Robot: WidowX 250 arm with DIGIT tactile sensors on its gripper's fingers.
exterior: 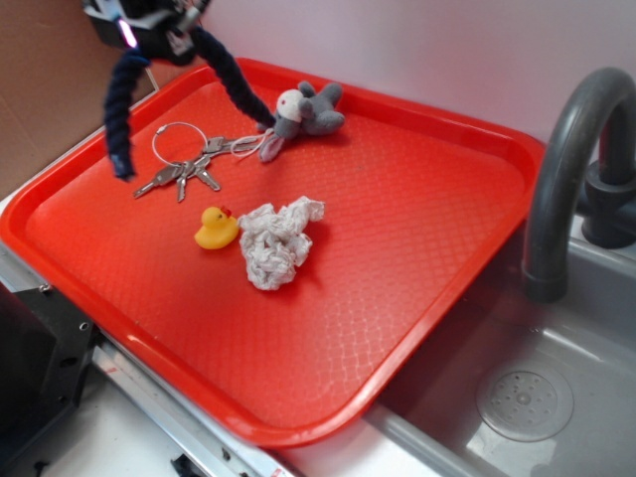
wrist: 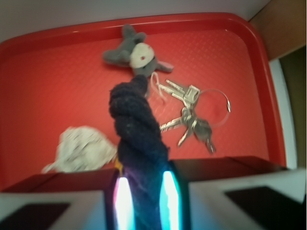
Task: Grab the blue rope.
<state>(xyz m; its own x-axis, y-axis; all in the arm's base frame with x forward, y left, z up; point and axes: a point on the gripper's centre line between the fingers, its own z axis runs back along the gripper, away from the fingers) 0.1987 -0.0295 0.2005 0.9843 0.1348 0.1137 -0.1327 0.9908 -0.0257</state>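
Observation:
The blue rope (exterior: pixel 120 104) is a thick navy twisted cord hanging in the air over the tray's back left corner, draped in an arch from my gripper (exterior: pixel 149 28) at the top left. One end dangles above the keys, the other reaches toward the plush toy. In the wrist view the blue rope (wrist: pixel 136 127) runs up between my two glowing fingers (wrist: pixel 123 201), and my gripper (wrist: pixel 144 201) is shut on it.
On the red tray (exterior: pixel 417 248) lie a key ring with silver keys (exterior: pixel 184 164), a grey plush toy (exterior: pixel 308 112), a yellow duck (exterior: pixel 216 229) and a crumpled white cloth (exterior: pixel 276 243). A grey sink (exterior: pixel 517 397) with a faucet (exterior: pixel 566 169) sits to the right.

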